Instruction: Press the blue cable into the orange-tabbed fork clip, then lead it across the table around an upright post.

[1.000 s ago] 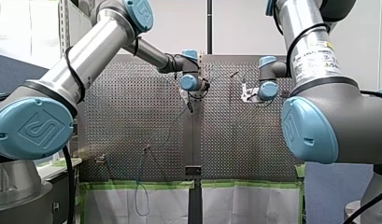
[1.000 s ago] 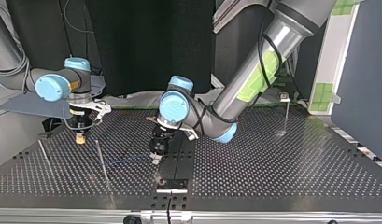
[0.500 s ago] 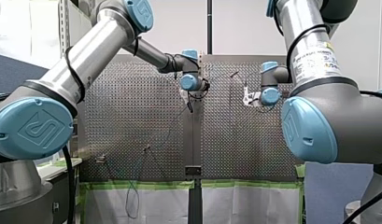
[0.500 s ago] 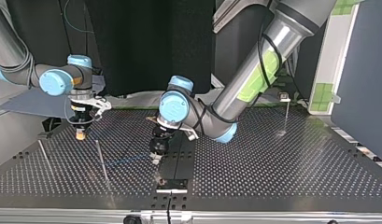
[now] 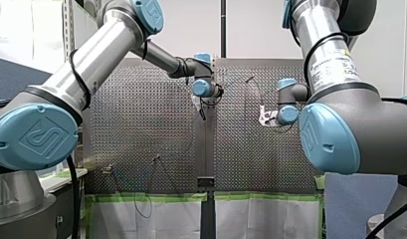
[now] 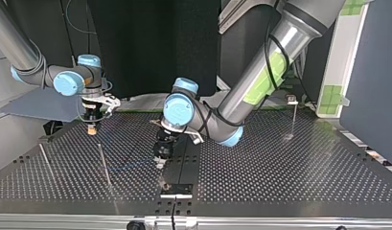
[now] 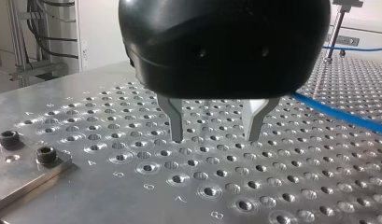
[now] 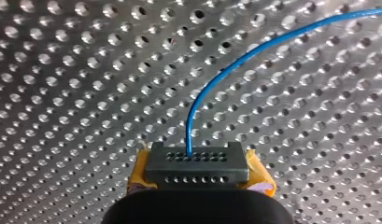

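The thin blue cable (image 8: 254,51) leaves my right gripper (image 8: 196,161), whose yellow pads are shut on the dark block it comes out of, and curves away over the perforated plate. In the top view my right gripper (image 6: 92,129) hangs above the table's left part. My left gripper (image 7: 215,137), black with metal fingers, stands open just above the plate near the middle seam (image 6: 160,163). It holds nothing, and the cable (image 7: 338,112) lies on the plate beside it. A small clip on a thin post (image 6: 292,100) stands at the top view's far right; its colour does not show.
Two thin upright posts (image 6: 104,165) (image 6: 46,160) stand at the top view's left, near my right gripper. A bolted metal block (image 6: 176,189) sits on the middle seam at the near edge. Slack cable (image 5: 144,204) hangs over the front view's lower table edge.
My right arm has carried the cable toward the arms' side of the table and rightward in the top view. The hanging slack loop has shortened. My left arm has not moved.
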